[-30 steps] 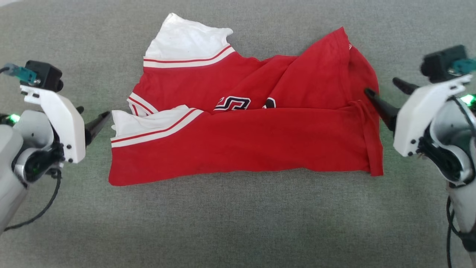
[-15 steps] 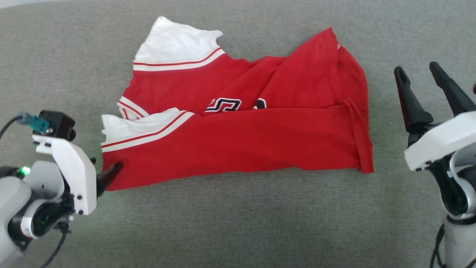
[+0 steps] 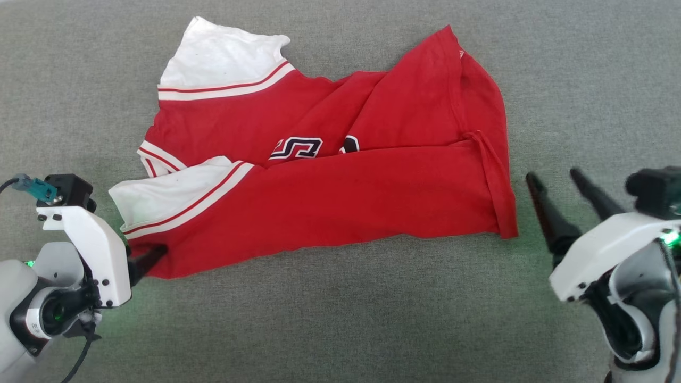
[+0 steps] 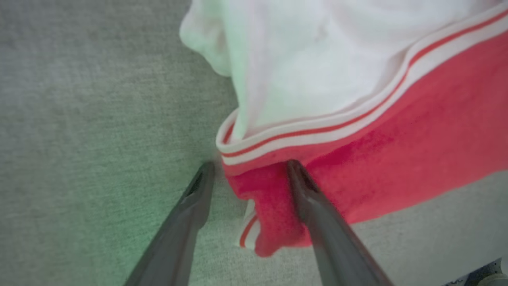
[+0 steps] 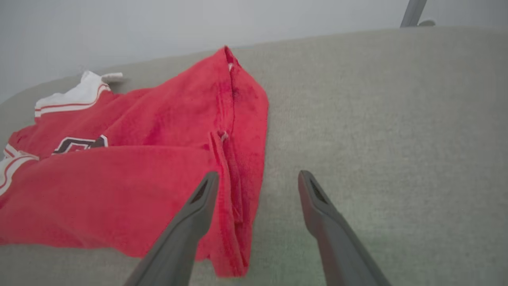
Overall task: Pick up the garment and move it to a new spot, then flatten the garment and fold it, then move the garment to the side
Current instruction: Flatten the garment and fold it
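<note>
Red jersey (image 3: 330,202) folded double, creased; white striped trim (image 3: 223,90) left, hem (image 3: 495,175) right, long axis left–right. Left gripper (image 4: 250,169) jaws spread astride its near-left corner; right gripper (image 3: 552,175) jaws spread.

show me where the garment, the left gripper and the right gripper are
garment (image 3: 346,207), head view, red lower fold
left gripper (image 4: 250,167), left wrist view, midway between fingertips
right gripper (image 3: 552,174), head view, midway between fingertips

Our left pincer (image 4: 250,166) slides back along the jersey (image 3: 346,197) edge, so the near corner now sits between its fingers. Our right pincer (image 3: 553,174) backs off the hem, which now lies apart, to its left.
</note>
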`<state>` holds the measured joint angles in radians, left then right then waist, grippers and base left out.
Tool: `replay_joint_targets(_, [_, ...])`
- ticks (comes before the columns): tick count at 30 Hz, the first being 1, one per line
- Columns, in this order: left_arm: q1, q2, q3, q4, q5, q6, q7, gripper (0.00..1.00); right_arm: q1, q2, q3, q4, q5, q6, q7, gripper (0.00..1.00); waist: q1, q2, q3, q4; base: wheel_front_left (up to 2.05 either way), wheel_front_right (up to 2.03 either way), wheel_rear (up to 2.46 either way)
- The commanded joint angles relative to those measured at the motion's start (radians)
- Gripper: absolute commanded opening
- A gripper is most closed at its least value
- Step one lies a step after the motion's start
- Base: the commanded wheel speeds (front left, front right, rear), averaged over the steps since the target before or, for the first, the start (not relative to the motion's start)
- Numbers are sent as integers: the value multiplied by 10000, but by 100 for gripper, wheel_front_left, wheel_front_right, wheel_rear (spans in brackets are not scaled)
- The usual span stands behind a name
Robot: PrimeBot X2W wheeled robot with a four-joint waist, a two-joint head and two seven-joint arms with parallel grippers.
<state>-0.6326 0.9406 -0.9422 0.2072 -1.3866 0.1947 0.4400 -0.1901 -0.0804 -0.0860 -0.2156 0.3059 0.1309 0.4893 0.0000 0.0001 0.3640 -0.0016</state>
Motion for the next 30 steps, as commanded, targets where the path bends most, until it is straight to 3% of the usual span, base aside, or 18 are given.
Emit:
replay_joint_targets(1, [121,-383,-232,258,-68,-70,94,0,76,-51,84,103,154,-5,344,100,0,-1,29,-11,0,0,0])
replay_joint_targets(6, [-68,-642,-359,518,112,-390,165,0,-73,-145,449,593,355,-4,1772,100,0,-1,87,75,0,0,0])
replay_joint_targets(18, [-447,-1320,-539,1001,400,-789,158,0,-854,-237,842,2454,-11,-4,4021,100,0,-1,50,566,0,0,0])
replay_joint_targets(19, [-463,-1352,-554,1039,425,-818,164,0,-925,-290,940,2643,-19,-2,4109,78,0,-1,31,604,0,0,0])
replay_joint_targets(20, [-473,-1381,-550,1073,423,-833,133,0,-986,-275,974,2805,62,-4,4184,25,0,-1,5,635,0,0,0])
replay_joint_targets(21, [-484,-1417,-546,1111,423,-866,111,0,-1044,-327,1000,2936,100,-2,4229,0,0,-1,-22,679,0,0,0])
replay_joint_targets(27, [-467,-1195,-474,1147,446,-900,84,0,-1305,-756,894,2765,372,-5,4576,0,0,-1,-185,806,0,0,0])
replay_joint_targets(30, [-429,-811,-376,777,389,-672,185,0,-1182,-1133,769,2058,639,-5,5072,0,0,-1,-308,837,0,0,0])
